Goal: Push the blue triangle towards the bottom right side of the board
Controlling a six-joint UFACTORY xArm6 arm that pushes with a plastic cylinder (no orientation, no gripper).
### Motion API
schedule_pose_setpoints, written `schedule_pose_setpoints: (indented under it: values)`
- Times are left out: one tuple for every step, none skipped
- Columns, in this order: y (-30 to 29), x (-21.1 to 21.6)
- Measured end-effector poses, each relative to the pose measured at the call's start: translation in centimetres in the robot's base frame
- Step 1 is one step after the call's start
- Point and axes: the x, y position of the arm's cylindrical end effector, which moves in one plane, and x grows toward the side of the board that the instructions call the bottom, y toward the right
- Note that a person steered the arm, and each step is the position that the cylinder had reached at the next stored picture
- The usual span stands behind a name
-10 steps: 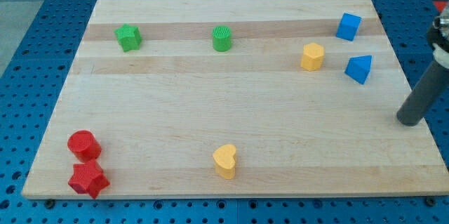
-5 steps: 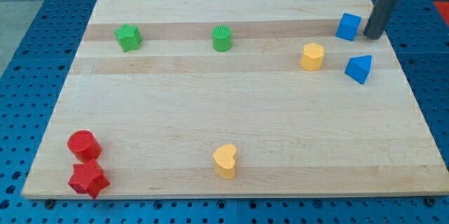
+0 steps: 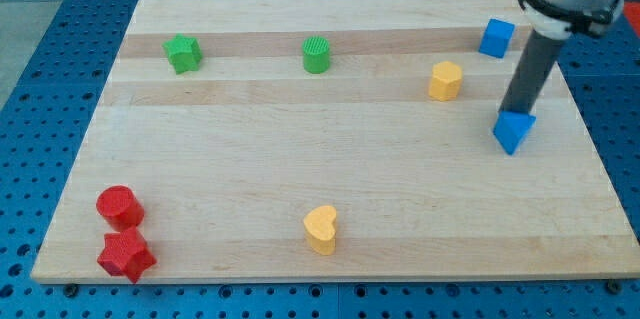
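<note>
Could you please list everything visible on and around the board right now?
Board: 1, light wood, on blue pegboard.
Star: 1, green, top left.
Cylinder: 1, green, top centre.
Cube: 1, blue, top right.
Yellow hexagon block: 1, right of centre.
Blue triangle: 1, right side.
Heart: 1, yellow, bottom centre.
Red cylinder: 1, bottom left.
Red star: 1, touching below it.
My tip: 1, dark, against the triangle's top edge.

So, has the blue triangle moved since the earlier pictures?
Yes. The blue triangle has slid towards the view's bottom, farther from the blue cube, which stayed put. My tip touches its upper edge.
</note>
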Motion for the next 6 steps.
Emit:
schedule_pose_setpoints:
  values:
    - [0.0, 5.3]
    - [0.0, 8.1]
    - [-0.1, 8.1]
    - [-2.7, 4.9]
    - [-6.7, 4.0]
    - [-7.3, 8.4]
